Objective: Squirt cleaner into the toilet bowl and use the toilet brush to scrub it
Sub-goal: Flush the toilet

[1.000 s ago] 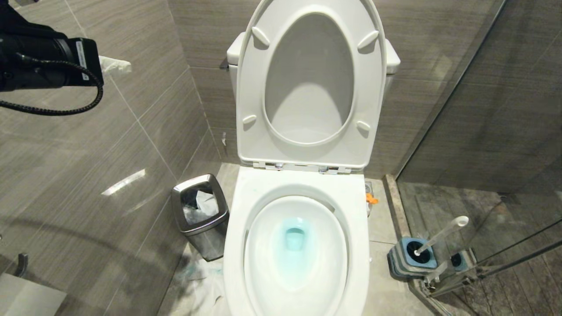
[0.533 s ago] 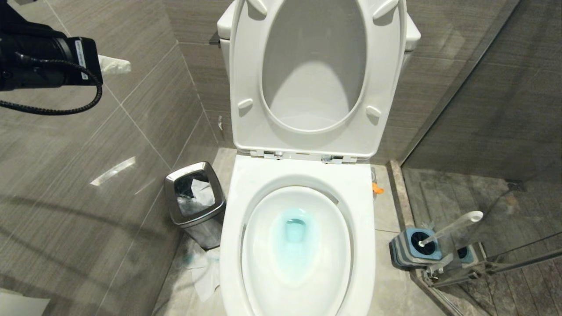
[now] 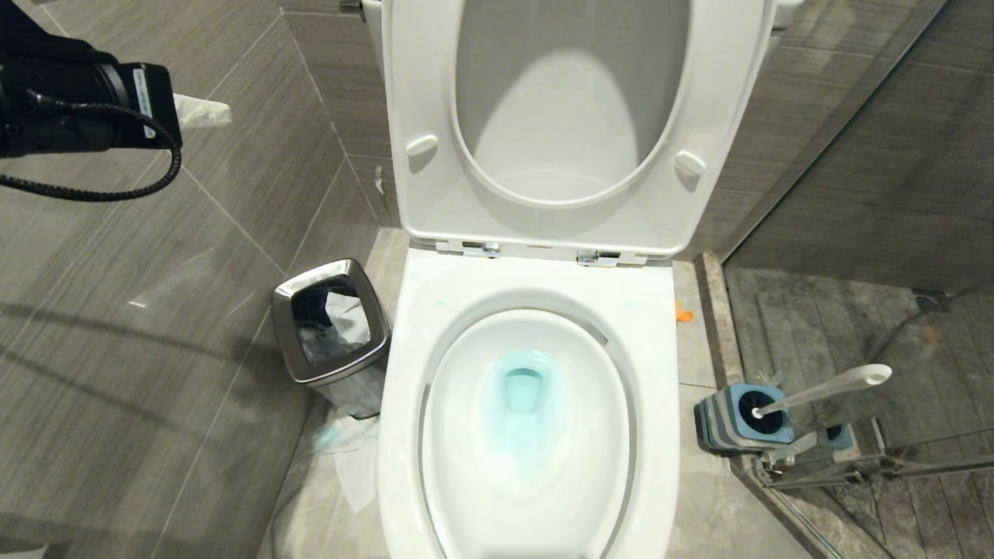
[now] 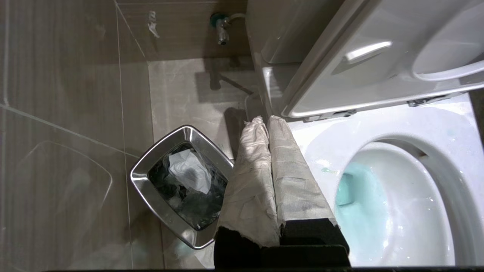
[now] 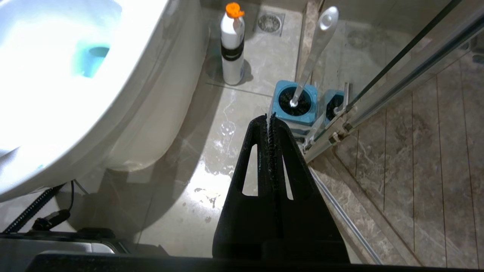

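The head view looks steeply down from above the bowl (image 3: 528, 435), with the bin (image 3: 330, 322) to its left and the brush (image 3: 823, 386) to its right. The left wrist view looks down past its end effector (image 4: 264, 122) at bin (image 4: 181, 181) and bowl (image 4: 397, 204). The right wrist view, from above the height of the bowl's rim, looks past its end effector (image 5: 267, 119) toward brush (image 5: 314, 53) and bowl (image 5: 56, 75).

One toilet bowl (image 3: 536, 435) with one raised seat (image 3: 571, 124). One toilet brush (image 3: 823, 386) in one holder (image 3: 726, 423). One steel waste bin (image 3: 330, 322). One orange-capped bottle (image 5: 232, 43). One floor drain (image 5: 270, 22).
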Controlling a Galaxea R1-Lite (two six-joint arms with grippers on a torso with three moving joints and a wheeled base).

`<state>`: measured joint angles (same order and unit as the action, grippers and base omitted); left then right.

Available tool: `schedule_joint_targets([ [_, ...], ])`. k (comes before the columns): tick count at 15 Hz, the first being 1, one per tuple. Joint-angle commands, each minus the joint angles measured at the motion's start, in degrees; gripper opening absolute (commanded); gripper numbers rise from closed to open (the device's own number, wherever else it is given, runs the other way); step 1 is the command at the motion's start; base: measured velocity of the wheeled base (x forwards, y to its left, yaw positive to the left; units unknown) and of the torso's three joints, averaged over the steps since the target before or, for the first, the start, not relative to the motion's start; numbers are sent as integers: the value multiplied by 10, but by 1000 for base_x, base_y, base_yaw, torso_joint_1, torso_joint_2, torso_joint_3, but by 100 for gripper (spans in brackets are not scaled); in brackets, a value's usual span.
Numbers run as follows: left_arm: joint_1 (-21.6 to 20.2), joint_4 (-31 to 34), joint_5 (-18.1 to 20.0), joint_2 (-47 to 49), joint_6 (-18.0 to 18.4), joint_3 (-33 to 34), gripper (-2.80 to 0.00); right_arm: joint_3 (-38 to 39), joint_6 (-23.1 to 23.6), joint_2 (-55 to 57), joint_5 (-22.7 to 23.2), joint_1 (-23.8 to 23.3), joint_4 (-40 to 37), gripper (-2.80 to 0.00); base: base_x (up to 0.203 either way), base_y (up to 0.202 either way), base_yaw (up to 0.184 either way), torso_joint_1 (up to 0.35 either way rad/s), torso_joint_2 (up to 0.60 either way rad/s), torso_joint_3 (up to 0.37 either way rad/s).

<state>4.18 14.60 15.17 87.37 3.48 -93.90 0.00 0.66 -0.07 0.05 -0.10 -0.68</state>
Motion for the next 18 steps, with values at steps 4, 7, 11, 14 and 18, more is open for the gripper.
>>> schedule_joint_targets([
  [4, 4, 5, -31, 2, 14, -26, -280, 0, 0, 1, 0, 0, 0, -280, 0, 0, 0, 2, 3, -65],
  [7, 8, 57, -118, 29, 57, -94, -280, 0, 0, 1, 0, 0, 0, -280, 0, 0, 0, 0, 0, 0],
  [11, 13, 130, -127, 72, 28, -186, -280, 0, 0, 1, 0, 0, 0, -280, 0, 0, 0, 0, 0, 0],
  [14, 11, 119, -44, 69, -19, -186, -280, 0, 0, 1, 0, 0, 0, -280, 0, 0, 0, 0, 0, 0],
  [18, 6, 88, -33, 73, -34, -186, -280, 0, 0, 1, 0, 0, 0, -280, 0, 0, 0, 0, 0, 0],
])
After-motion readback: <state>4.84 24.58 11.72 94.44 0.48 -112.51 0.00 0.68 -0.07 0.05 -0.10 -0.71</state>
